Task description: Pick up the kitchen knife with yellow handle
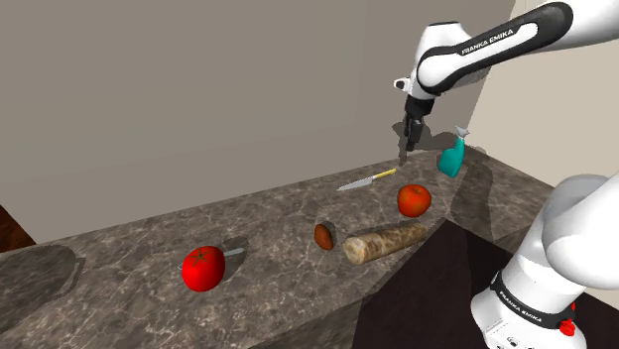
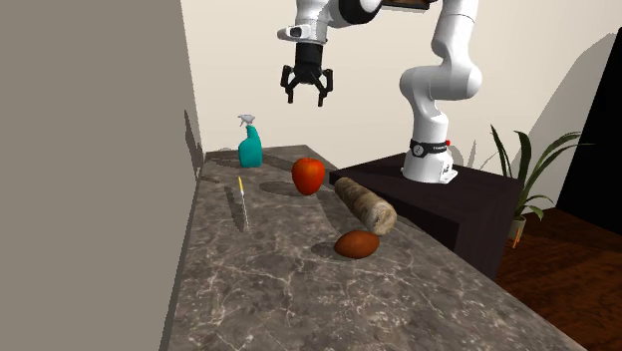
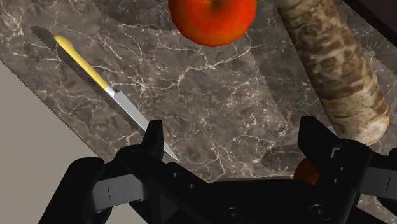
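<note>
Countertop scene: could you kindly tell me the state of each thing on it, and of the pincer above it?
Pincer: open, empty, hanging above the countertop.
Yellow-handled knife: lying flat, not held.
Teal spray bottle: standing upright.
Speckled roll: lying on its side.
Red fruit: whole, resting beside the roll.
Brown oval thing: resting by the roll's end.

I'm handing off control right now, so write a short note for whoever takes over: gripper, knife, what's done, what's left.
Gripper: open, empty, in the air above the counter.
Knife: flat on the counter near the wall, yellow handle toward the spray bottle, untouched.
Done: no grasp yet.
Left: probably move over the handle, lower, close, lift.
</note>
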Tool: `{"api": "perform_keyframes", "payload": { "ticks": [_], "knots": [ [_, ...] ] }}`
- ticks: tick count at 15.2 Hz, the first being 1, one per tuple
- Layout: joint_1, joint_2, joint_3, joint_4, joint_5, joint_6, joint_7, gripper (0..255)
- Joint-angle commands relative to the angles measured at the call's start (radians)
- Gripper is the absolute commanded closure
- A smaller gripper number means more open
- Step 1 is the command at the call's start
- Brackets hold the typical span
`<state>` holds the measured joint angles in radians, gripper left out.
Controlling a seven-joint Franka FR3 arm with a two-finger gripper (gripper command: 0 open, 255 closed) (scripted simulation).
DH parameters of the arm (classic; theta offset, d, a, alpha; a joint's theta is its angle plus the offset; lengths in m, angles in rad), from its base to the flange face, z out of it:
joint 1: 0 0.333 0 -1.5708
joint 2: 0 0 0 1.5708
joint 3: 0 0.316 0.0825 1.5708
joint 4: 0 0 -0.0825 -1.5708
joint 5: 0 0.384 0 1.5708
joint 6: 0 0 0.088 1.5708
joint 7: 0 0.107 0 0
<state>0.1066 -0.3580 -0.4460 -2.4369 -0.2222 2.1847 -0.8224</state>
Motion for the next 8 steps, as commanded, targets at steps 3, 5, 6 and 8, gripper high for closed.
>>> {"api": "perform_keyframes", "payload": {
  "ticks": [3,5,6,8],
  "knots": [
    [0.039,0.169,-0.079,0.059,0.068,0.097,-0.181,0],
    [0.053,0.26,-0.109,0.093,0.125,0.142,-0.281,0],
    [0.058,0.308,-0.119,0.112,0.159,0.161,-0.334,0],
    [0.059,0.404,-0.13,0.155,0.235,0.194,-0.442,0]
  ]
}}
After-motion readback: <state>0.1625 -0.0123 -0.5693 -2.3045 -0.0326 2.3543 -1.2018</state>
